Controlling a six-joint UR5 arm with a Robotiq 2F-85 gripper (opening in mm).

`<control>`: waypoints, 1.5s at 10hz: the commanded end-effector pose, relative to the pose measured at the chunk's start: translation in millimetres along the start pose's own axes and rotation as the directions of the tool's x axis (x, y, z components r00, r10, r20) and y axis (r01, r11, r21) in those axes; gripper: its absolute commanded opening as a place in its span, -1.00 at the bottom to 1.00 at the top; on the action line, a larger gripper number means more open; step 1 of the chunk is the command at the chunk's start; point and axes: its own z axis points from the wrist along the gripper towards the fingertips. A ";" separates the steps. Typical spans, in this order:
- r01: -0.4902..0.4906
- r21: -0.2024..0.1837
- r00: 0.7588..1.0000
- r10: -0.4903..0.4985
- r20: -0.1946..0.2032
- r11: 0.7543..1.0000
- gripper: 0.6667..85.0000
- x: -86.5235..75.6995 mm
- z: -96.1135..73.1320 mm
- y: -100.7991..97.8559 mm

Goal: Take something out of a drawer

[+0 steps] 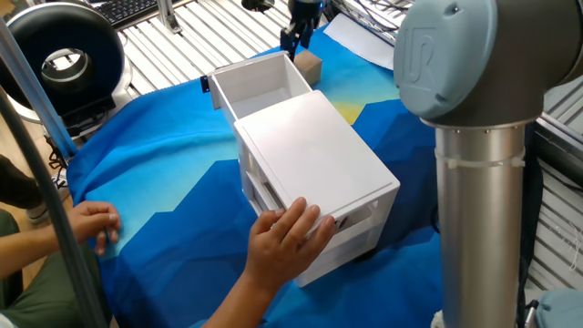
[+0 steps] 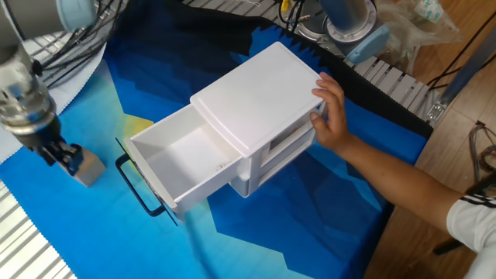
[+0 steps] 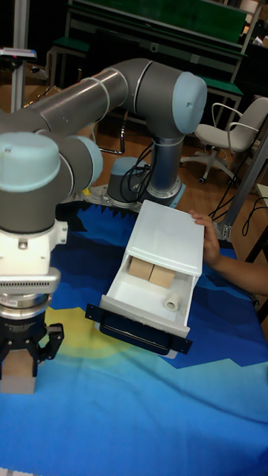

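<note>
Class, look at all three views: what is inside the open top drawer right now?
Inside the drawer, the tall fixed view shows two wooden blocks at the back and a small white cylinder by the front. The other views' angles hide them; anything under the unit's top stays covered.

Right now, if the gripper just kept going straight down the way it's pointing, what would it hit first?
Probably the wooden cube on the blue cloth: the gripper points down at it, fingers about level with its top. Whether they already touch is unclear.

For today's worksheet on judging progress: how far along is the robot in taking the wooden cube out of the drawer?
Done: the wooden cube sits on the blue cloth outside the open top drawer. In hand: the gripper hovers right at the cube, jaws apparently spread. Left: probably only backing the arm away.
</note>
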 end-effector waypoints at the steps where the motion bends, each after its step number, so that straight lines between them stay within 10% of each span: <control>1: -0.149 0.051 0.987 0.152 -0.054 0.988 -0.99 6.0 -62.3 5.0; 5: -0.191 0.016 0.980 0.191 -0.056 0.982 -0.98 -1.6 -71.4 21.8; 9: -0.132 -0.064 0.971 0.142 0.190 0.989 -0.98 -67.9 -76.2 32.8; 11: -0.089 -0.024 0.988 0.091 0.126 0.996 -0.98 -49.8 -73.1 26.5; 15: -0.170 -0.004 0.985 0.170 -0.008 0.985 -0.98 6.2 -151.0 56.0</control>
